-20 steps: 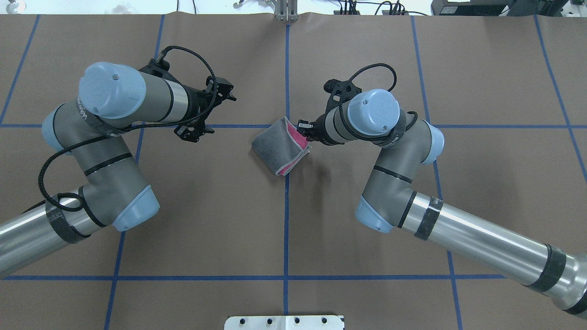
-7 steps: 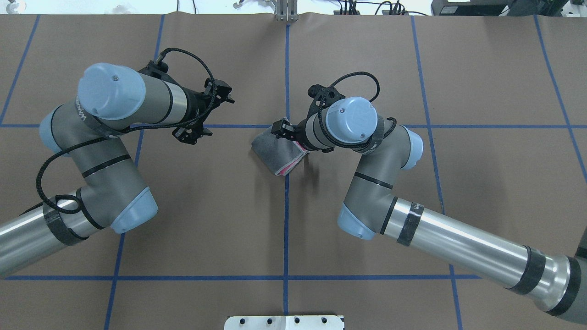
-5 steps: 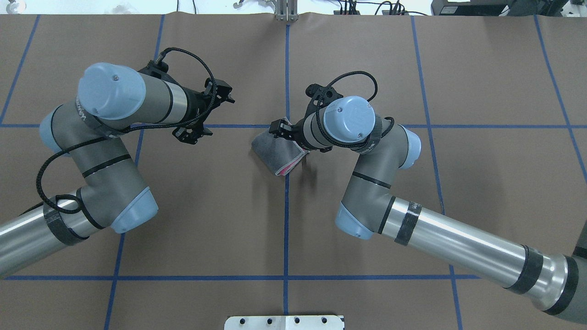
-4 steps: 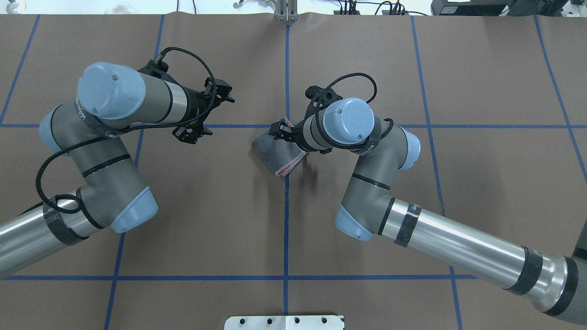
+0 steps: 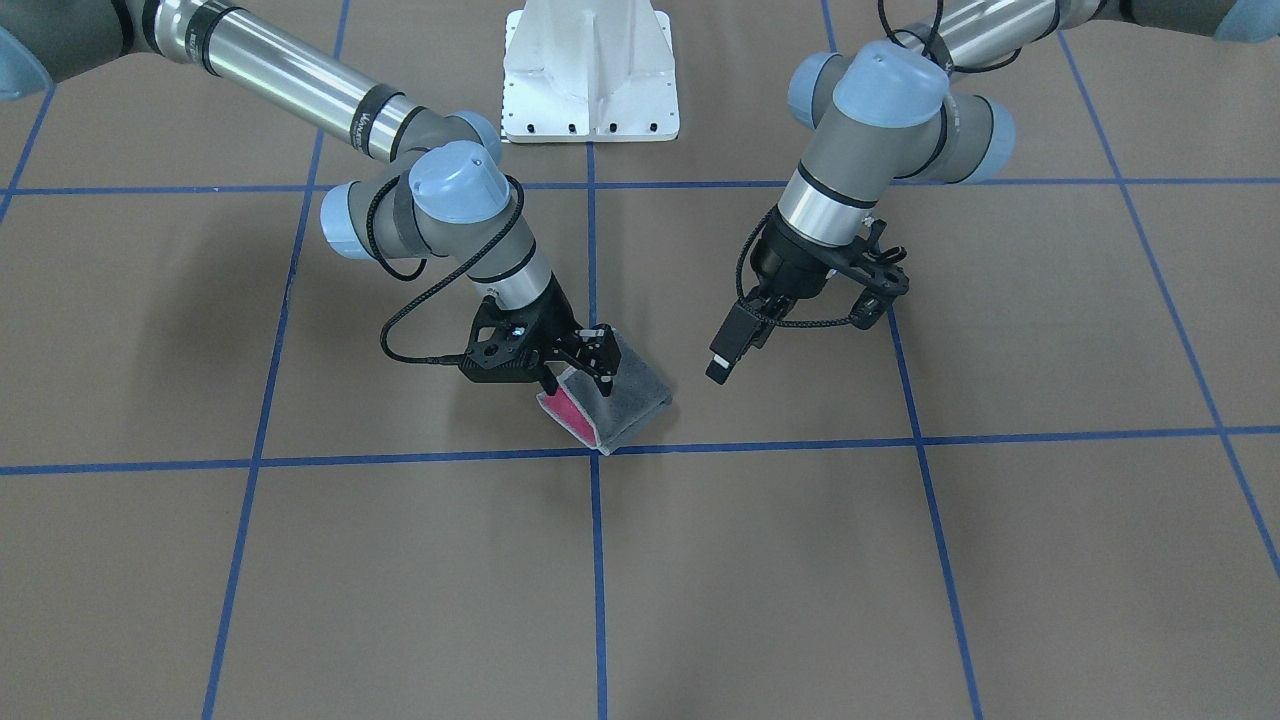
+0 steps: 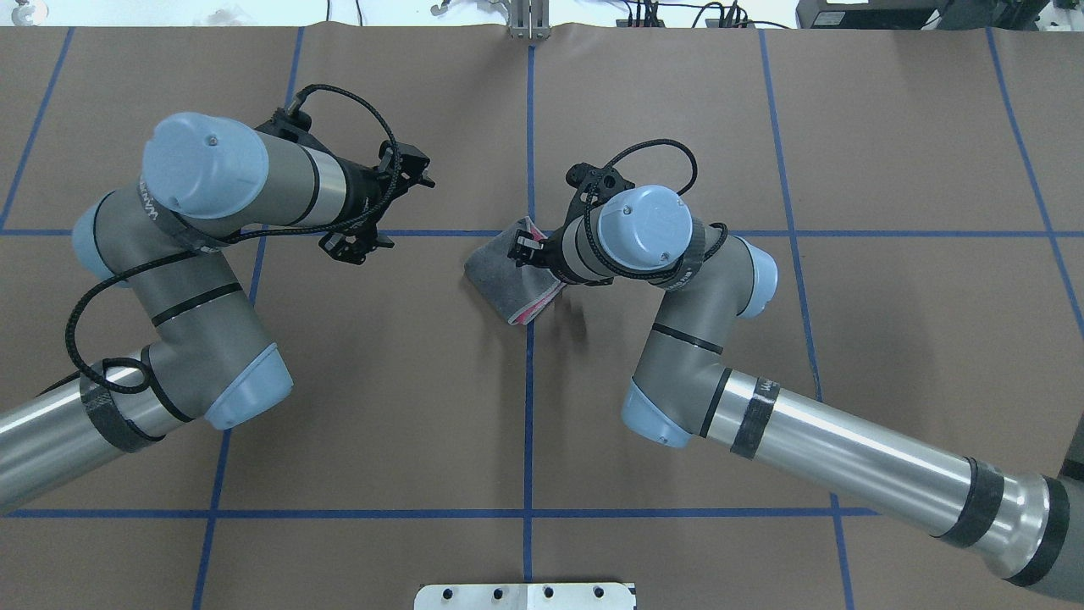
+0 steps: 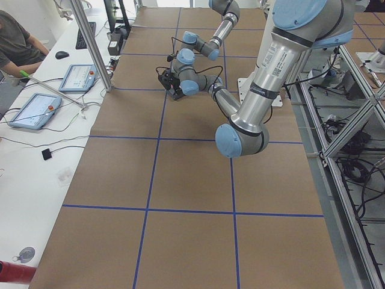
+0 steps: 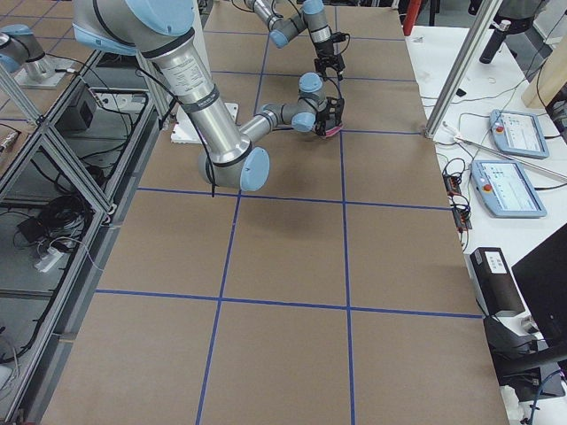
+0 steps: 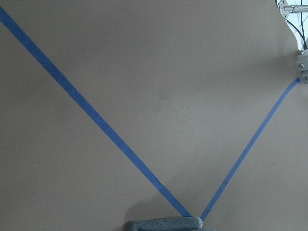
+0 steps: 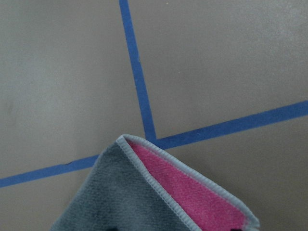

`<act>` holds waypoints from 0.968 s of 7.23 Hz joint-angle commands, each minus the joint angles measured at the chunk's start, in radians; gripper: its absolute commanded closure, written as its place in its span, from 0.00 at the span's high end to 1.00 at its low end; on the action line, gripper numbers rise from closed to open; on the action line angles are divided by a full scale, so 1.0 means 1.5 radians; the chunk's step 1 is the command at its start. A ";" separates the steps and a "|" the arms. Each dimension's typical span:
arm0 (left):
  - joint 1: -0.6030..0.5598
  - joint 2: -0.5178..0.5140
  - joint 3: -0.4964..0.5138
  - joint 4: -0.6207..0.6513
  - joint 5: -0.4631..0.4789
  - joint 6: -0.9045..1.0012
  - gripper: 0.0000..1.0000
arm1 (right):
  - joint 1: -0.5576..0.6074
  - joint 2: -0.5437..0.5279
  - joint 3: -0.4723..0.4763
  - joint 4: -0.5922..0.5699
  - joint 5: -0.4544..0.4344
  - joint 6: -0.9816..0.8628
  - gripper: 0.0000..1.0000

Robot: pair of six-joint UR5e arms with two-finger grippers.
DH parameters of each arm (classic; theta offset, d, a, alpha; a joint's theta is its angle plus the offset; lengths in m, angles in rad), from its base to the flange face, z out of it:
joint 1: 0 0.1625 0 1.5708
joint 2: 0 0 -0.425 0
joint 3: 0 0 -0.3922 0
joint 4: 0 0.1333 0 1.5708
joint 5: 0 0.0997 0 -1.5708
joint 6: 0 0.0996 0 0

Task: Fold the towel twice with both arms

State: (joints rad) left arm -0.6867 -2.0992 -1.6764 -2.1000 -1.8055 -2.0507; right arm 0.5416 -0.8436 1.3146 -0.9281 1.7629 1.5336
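Observation:
The towel (image 5: 635,395) lies folded at the table's centre, grey face out, with pink showing at its open edge. It also shows in the overhead view (image 6: 500,275), in the right wrist view (image 10: 120,202) and at the bottom edge of the left wrist view (image 9: 166,224). My right gripper (image 5: 577,382) stands over the towel's open edge with its jaws apart; it also shows in the overhead view (image 6: 518,248). My left gripper (image 5: 718,370) hangs off the towel's left side, empty, above the bare table, and its jaws look apart in the overhead view (image 6: 426,169).
The table is brown paper with a blue tape grid (image 6: 529,381). The white pedestal base (image 5: 590,70) stands at the robot's side of the table. Tablets (image 7: 36,111) and a seated operator are beyond the far edge.
My right gripper carried the towel's pink-lined edge leftward over the grey part, folding it smaller, then drew back slightly right. The left arm has barely moved.

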 commanded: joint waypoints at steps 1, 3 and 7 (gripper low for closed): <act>0.001 -0.001 0.001 0.000 0.000 0.000 1.00 | -0.001 -0.007 0.001 0.000 0.001 -0.002 0.62; 0.002 -0.001 0.001 0.000 0.000 0.000 1.00 | 0.000 -0.017 0.007 0.001 0.002 -0.006 0.61; 0.002 -0.002 0.002 0.000 0.001 0.000 1.00 | -0.001 -0.016 0.008 0.001 0.001 -0.005 0.56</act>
State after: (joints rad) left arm -0.6842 -2.1015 -1.6737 -2.1000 -1.8041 -2.0509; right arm 0.5413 -0.8698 1.3266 -0.9265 1.7651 1.5251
